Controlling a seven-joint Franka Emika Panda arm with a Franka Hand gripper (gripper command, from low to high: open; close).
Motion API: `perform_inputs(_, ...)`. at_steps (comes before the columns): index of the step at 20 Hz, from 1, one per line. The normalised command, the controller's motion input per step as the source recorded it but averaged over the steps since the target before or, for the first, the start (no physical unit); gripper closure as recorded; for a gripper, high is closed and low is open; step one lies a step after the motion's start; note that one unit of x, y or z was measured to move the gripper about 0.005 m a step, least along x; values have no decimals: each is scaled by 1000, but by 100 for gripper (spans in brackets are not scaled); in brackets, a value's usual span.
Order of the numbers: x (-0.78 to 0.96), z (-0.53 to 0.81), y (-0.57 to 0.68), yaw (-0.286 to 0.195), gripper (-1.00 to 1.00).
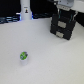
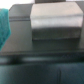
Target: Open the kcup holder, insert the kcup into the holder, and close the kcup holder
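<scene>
The kcup (image 1: 23, 56), a tiny white pod with a green lid, sits alone on the white table toward the exterior view's left front. The kcup holder (image 1: 64, 29) is a black boxy unit at the back on the exterior view's right. I cannot make out whether its tray is slid out. My gripper (image 1: 66, 14) hangs just over the holder, far from the kcup, and its dark shape merges with the black unit, so the fingers are not distinct. The blurred wrist view shows a grey-looking boxy block with a flat top (image 2: 55, 22), likely the holder, close below.
A white bottle-shaped thing with black marks (image 1: 25, 11) stands at the back left of the exterior view, with blue items (image 1: 9, 19) beside it. A teal object (image 2: 4, 25) shows at the edge of the wrist view. White table (image 1: 45, 60) lies between kcup and holder.
</scene>
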Motion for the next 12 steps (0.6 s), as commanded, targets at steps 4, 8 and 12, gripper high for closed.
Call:
perform_inputs(4, -282, -417, 27, -5, -100)
perform_inputs(8, -351, -415, -16, 4, -100)
perform_inputs(12, -229, -99, -3, 2, -100)
